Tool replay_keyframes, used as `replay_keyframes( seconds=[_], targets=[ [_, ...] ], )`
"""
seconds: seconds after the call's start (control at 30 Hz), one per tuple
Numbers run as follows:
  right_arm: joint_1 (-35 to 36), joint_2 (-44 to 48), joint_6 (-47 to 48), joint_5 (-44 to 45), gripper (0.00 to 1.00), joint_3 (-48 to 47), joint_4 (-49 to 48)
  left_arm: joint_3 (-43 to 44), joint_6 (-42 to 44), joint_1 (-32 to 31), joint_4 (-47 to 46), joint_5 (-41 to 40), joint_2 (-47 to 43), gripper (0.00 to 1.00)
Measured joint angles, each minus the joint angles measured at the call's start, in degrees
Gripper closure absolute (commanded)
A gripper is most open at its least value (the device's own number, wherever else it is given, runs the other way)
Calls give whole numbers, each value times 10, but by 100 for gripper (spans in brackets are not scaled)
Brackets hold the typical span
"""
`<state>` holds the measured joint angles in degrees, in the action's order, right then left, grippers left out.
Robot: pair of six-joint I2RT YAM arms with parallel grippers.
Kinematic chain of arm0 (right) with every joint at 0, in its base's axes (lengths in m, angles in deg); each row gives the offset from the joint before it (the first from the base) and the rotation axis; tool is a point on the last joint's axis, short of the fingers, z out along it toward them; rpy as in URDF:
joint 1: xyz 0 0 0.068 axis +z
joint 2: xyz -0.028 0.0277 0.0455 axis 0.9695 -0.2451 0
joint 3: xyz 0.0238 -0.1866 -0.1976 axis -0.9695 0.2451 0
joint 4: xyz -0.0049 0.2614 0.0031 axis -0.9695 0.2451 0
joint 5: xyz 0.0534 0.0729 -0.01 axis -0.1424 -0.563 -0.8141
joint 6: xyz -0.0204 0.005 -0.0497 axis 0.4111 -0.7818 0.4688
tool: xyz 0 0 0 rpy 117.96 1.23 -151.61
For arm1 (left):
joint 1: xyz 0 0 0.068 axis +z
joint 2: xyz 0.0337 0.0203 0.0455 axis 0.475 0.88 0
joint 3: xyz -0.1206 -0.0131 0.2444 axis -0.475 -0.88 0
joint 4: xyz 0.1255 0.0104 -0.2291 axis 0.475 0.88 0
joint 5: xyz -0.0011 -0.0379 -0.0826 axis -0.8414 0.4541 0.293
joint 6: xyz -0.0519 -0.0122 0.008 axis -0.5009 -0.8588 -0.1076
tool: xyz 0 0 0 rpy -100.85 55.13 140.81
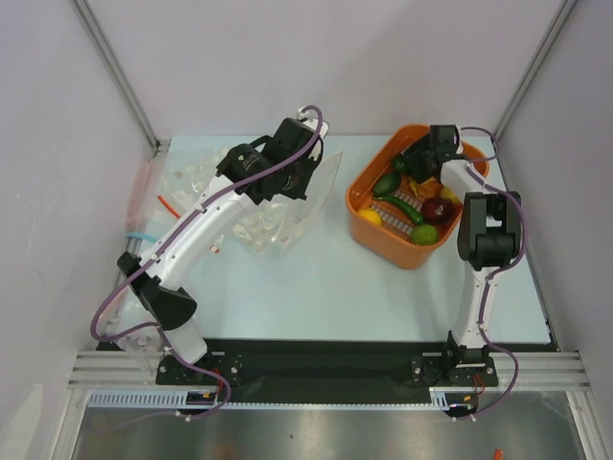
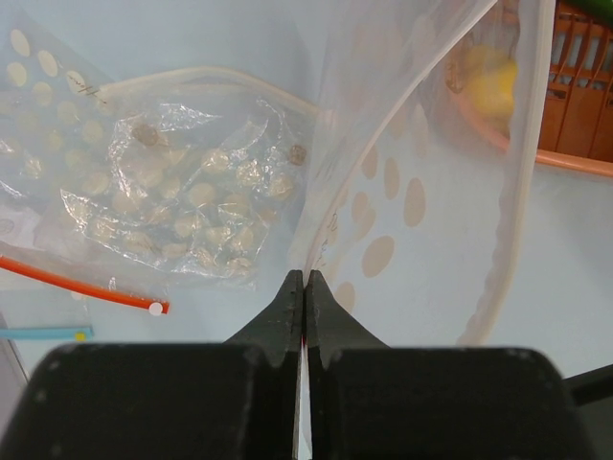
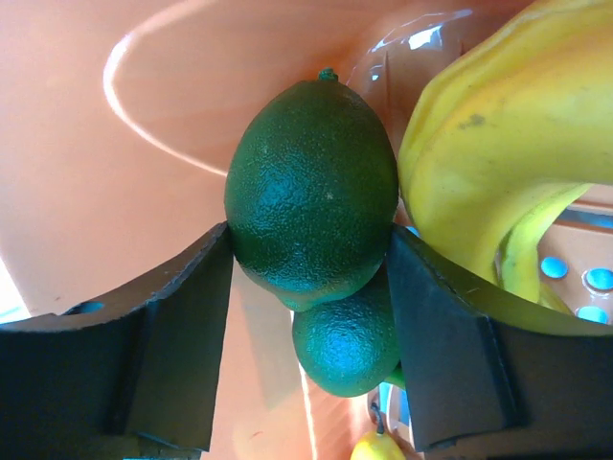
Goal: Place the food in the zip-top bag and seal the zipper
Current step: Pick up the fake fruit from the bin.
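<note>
At the near edge the two arm bases are bolted side by side on a black rail, and past them lies the pale blue table [image 1: 335, 297]. From the left base the left arm reaches toward the middle, where the left gripper [image 2: 304, 278] has its jaws pinched right together on a fold of the zip-top bag [image 2: 402, 192], the clear film caught between the fingertips. The bag stands up off the table just left of centre, its white dots showing through the wall, and the zipper [image 2: 522, 182] runs as a thick clear strip along the raised mouth edge on the right, apart from the other edge, so the mouth gapes. To the left of it a second, crumpled dotted bag [image 2: 172, 192] lies flat, with a red strip [image 2: 86, 285] and a blue strip [image 2: 43, 333] of plain bags nearer the left wall. On the far right sits the orange basket [image 1: 383, 244], with a lemon [image 1: 371, 218], a green chili [image 1: 407, 209] and a dark red apple [image 1: 439, 211] among the food inside. The right arm bends down into the basket's far side, and the right gripper [image 3: 308, 249] holds the green avocado [image 3: 311, 182], one finger against each flank, with another avocado [image 3: 345, 345] just under it and the yellow banana [image 3: 498, 144] touching it on the right
</note>
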<state>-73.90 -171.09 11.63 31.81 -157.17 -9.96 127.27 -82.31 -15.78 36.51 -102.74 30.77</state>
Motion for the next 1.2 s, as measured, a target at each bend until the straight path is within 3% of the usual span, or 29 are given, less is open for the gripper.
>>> replay_keyframes(
  seconds=[0.4,0.87,1.2],
  targets=[
    [1,38,56,-1,61,16,0,-4,0,0,1,-1,-13,100],
    [38,384,169,-89,66,196,4,-3,0,-1,-3,20,2,100],
    [103,553,195,-176,68,240,45,7,-6,-5,-24,59,27,100]
  ],
)
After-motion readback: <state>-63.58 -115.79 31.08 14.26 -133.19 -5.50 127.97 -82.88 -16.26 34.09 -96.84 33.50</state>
